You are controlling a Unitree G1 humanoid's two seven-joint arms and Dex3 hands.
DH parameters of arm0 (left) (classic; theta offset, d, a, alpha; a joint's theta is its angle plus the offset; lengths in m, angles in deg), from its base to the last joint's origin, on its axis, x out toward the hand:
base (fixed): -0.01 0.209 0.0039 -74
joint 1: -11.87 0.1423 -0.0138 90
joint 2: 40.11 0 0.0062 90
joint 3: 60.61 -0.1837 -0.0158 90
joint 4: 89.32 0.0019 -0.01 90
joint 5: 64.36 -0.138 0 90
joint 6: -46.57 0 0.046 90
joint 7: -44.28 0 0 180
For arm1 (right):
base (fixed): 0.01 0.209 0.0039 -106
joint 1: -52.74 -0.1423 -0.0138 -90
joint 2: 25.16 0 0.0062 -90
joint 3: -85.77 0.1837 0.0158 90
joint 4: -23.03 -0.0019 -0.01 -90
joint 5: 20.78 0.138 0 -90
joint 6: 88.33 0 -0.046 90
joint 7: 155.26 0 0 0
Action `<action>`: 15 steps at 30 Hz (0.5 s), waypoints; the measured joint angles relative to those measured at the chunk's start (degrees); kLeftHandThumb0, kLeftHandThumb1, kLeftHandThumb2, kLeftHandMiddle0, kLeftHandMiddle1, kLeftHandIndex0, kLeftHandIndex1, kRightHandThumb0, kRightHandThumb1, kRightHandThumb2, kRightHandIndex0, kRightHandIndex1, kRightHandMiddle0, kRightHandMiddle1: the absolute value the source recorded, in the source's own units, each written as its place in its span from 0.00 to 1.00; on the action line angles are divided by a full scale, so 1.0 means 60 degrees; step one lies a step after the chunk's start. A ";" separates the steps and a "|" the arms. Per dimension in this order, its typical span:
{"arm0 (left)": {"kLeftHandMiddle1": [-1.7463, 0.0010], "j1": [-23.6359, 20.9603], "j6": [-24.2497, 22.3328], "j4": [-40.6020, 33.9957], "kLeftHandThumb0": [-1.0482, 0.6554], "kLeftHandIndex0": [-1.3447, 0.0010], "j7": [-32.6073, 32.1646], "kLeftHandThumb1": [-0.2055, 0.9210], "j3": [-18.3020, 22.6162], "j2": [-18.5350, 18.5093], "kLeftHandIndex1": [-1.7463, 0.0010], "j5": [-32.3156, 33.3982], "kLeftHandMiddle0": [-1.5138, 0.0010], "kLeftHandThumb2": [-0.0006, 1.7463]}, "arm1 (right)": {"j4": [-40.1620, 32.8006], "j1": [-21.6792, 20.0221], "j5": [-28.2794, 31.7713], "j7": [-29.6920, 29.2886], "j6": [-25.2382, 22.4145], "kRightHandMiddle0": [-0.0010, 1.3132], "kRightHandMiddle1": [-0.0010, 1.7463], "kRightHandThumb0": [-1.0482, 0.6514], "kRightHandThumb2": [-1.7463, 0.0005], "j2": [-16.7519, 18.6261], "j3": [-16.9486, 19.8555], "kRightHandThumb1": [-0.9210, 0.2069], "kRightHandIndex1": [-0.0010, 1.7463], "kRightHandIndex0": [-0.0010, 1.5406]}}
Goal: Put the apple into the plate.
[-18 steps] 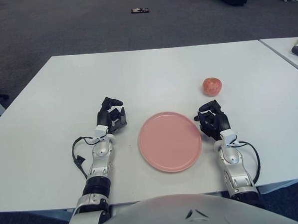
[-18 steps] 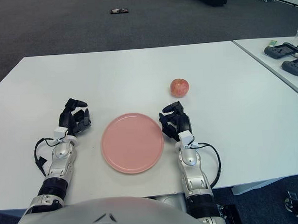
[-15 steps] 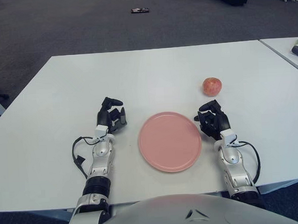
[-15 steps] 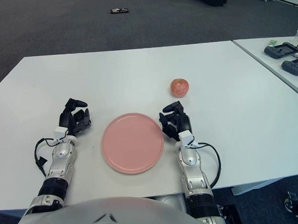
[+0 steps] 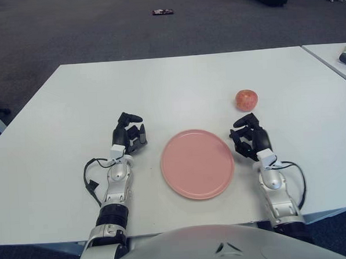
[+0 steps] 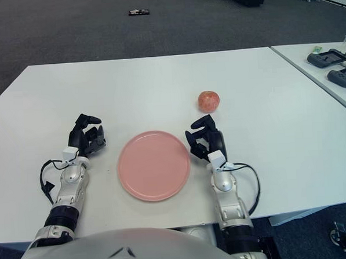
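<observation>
A red-yellow apple [image 5: 247,99] sits on the white table [image 5: 176,83], beyond and to the right of the pink plate [image 5: 197,163]. The plate has nothing on it. My right hand [image 5: 249,140] is just right of the plate's rim, a short way in front of the apple and apart from it, its dark fingers curled and holding nothing. Left of the plate, my left hand [image 5: 129,135] stays idle with curled fingers.
A second white table [image 6: 326,69] stands to the right with dark controllers [image 6: 326,57] on it. A small dark object [image 5: 162,12] lies on the grey carpet far behind.
My right hand and forearm have shifted slightly to the right. The apple, plate and left hand are unchanged.
</observation>
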 measured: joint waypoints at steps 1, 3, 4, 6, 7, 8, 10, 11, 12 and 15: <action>0.00 -0.0003 0.0000 0.0014 0.37 0.65 0.0001 0.62 0.0006 0.0000 0.00 0.0001 0.34 0.63 | -0.0091 -0.0028 -0.0141 -0.0002 0.0002 0.09 0.88 0.35 0.66 -0.0143 -0.0005 0.03 0.51 0.12; 0.00 -0.0008 -0.0001 0.0030 0.37 0.65 0.0001 0.62 0.0011 0.0001 0.00 0.0001 0.34 0.63 | -0.0128 -0.0125 -0.0576 -0.0015 0.0007 0.05 0.76 0.30 0.62 -0.0438 -0.0049 0.06 0.47 0.06; 0.00 -0.0011 0.0000 0.0034 0.37 0.65 0.0002 0.62 0.0011 0.0001 0.00 0.0000 0.34 0.63 | -0.0110 -0.0186 -0.0817 -0.0016 0.0003 0.03 0.69 0.26 0.62 -0.0621 -0.0086 0.08 0.44 0.04; 0.00 -0.0015 0.0006 0.0038 0.37 0.65 0.0004 0.62 0.0014 0.0000 0.00 -0.0001 0.33 0.63 | -0.0037 -0.0338 -0.1198 0.0019 -0.0026 0.02 0.62 0.23 0.61 -0.0923 -0.0190 0.11 0.40 0.02; 0.00 -0.0020 0.0015 0.0045 0.37 0.65 0.0004 0.62 0.0015 -0.0001 0.00 -0.0004 0.33 0.63 | 0.0012 -0.0437 -0.1395 0.0044 -0.0061 0.01 0.58 0.21 0.62 -0.1054 -0.0231 0.13 0.37 0.01; 0.00 -0.0025 0.0023 0.0050 0.37 0.65 0.0004 0.62 0.0014 -0.0003 0.00 -0.0007 0.33 0.63 | 0.0057 -0.0552 -0.1543 0.0068 -0.0122 0.01 0.52 0.19 0.62 -0.1163 -0.0261 0.15 0.33 0.01; 0.00 -0.0037 0.0026 0.0058 0.37 0.65 0.0004 0.62 0.0010 -0.0004 0.00 -0.0017 0.33 0.63 | 0.0095 -0.0788 -0.1839 0.0110 -0.0298 0.00 0.45 0.17 0.63 -0.1369 -0.0310 0.16 0.27 0.00; 0.00 -0.0039 0.0028 0.0059 0.37 0.65 0.0004 0.62 0.0008 -0.0004 0.00 -0.0021 0.33 0.63 | 0.0097 -0.0911 -0.1954 0.0131 -0.0380 0.00 0.42 0.16 0.64 -0.1473 -0.0337 0.17 0.24 0.00; 0.00 -0.0042 0.0029 0.0059 0.37 0.65 0.0004 0.62 0.0007 -0.0004 0.00 -0.0027 0.33 0.63 | 0.0098 -0.1047 -0.2060 0.0145 -0.0450 0.00 0.39 0.15 0.65 -0.1561 -0.0354 0.17 0.22 0.00; 0.00 -0.0045 0.0028 0.0060 0.37 0.65 0.0003 0.62 0.0005 -0.0003 0.00 -0.0041 0.33 0.63 | 0.0151 -0.1424 -0.2261 0.0266 -0.0664 0.00 0.23 0.13 0.67 -0.1766 -0.0423 0.18 0.09 0.00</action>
